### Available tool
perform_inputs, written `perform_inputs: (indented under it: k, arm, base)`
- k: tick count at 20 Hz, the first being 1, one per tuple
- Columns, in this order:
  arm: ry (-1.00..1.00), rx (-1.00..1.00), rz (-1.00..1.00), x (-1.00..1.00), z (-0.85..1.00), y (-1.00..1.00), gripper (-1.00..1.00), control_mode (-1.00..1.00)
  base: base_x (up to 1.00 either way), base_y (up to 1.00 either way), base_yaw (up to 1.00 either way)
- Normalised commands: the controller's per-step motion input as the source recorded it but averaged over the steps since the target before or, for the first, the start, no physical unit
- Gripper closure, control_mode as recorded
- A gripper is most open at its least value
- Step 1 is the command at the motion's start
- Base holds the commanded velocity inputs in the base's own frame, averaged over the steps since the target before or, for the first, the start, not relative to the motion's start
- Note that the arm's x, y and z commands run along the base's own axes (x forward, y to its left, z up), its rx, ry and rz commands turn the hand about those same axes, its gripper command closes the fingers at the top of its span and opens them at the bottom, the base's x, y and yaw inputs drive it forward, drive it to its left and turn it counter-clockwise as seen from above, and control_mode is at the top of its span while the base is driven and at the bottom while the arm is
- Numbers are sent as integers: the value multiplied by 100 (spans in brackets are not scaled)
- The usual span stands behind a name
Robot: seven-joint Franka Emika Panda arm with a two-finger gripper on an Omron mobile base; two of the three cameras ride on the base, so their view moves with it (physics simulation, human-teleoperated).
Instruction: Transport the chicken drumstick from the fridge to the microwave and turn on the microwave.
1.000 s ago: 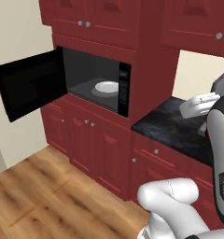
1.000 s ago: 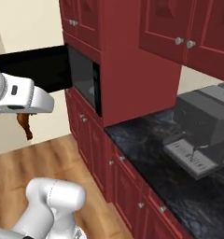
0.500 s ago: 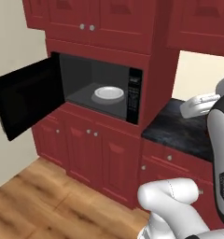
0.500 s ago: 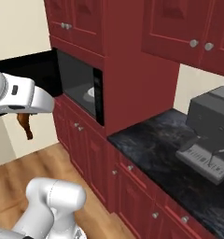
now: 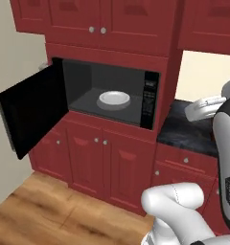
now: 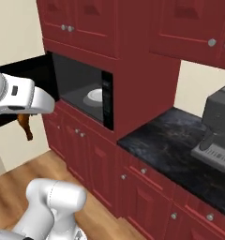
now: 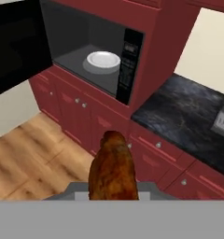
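The tool [image 7: 113, 193] pinches the chicken drumstick [image 7: 113, 169], holding it in the air above the wooden floor [image 7: 34, 154], well short of the microwave [image 5: 109, 93]. The microwave door [image 5: 33, 114] hangs wide open, and a white plate [image 5: 114, 99] sits inside. A coffee machine [image 6: 217, 126] stands on the dark counter [image 6: 173, 145].

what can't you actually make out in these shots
- Gripper fingers: in the hand view the chicken drumstick covers them, so the contact is hidden.
- Gripper in the right base view: the white arm blocks it; the drumstick's lower end hangs below.
- Microwave button panel: labels too small in every view.
- Coffee machine: cut off by the right edge in the right base view.
- Microwave door handle: faces away in the left base view.
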Motion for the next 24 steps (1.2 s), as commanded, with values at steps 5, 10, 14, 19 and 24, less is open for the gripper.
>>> perform_inputs:
  k: [5,10,14,19,24]
  arm:
    - [0,0,0,0,0,0,100,100]
    - [0,0,0,0,0,0,100,100]
    - [0,0,0,0,0,0,100,100]
    - [0,0,0,0,0,0,100,100]
    - [0,0,0,0,0,0,100,100]
  base:
    - [8,74,-31]
    - [3,65,-34]
    - [0,63,-34]
    - [0,57,-34]
    - [0,55,-32]
